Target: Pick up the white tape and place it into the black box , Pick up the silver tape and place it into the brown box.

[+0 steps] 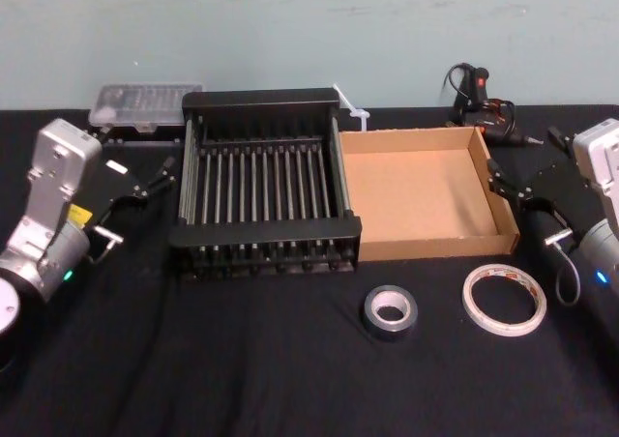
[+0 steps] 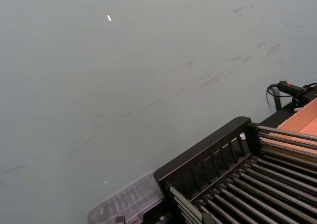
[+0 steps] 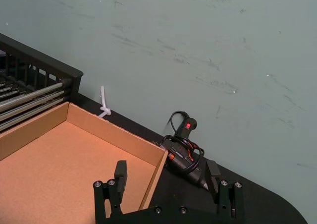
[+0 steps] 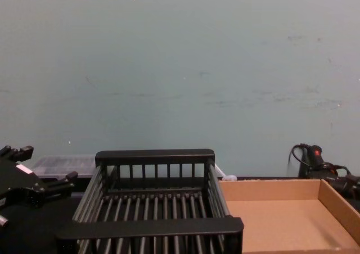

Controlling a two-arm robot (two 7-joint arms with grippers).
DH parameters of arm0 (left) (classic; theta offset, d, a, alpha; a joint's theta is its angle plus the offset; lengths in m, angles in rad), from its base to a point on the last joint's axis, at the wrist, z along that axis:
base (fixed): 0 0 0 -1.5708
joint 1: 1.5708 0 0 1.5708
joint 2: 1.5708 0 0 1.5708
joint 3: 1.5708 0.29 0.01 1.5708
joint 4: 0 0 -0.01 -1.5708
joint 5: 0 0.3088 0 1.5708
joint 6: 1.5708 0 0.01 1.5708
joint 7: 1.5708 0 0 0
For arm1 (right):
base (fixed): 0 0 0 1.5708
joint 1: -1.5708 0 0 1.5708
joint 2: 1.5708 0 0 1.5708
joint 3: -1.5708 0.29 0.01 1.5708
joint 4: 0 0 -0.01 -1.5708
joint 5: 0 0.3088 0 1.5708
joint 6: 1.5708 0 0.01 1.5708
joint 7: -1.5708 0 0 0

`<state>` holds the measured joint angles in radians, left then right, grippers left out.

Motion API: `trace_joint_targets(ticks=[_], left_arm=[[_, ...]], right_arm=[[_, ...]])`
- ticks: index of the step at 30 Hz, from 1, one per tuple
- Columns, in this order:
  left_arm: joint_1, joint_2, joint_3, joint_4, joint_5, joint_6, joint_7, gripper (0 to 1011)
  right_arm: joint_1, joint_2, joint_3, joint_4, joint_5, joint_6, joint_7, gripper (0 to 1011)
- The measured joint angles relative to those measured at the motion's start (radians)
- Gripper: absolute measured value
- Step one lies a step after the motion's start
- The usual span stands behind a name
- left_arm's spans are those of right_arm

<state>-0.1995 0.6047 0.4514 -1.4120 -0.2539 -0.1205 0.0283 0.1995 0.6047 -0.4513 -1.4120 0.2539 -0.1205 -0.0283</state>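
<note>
On the bench's near edge, in the head view, the white tape [image 1: 504, 300] lies flat just right of the silver tape [image 1: 390, 312], both in front of the brown box [image 1: 423, 248], which sits empty against the black box [image 1: 264, 232]. The right gripper [image 1: 510, 183], its fingers [image 3: 120, 173] spread and empty in its wrist view, hovers by the brown box's right wall, behind the white tape and well apart from it. The left gripper [image 1: 158, 175] hangs left of the black box, seemingly released, and the chest view shows both boxes' floors bare.
</note>
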Motion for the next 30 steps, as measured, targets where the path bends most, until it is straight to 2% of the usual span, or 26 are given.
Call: trace_joint_targets(ticks=[30], left_arm=[[0.000,0.000,0.000,0.000,0.000,0.000,0.000,1001]], right_arm=[[0.000,0.000,0.000,0.000,0.000,0.000,0.000,1002]])
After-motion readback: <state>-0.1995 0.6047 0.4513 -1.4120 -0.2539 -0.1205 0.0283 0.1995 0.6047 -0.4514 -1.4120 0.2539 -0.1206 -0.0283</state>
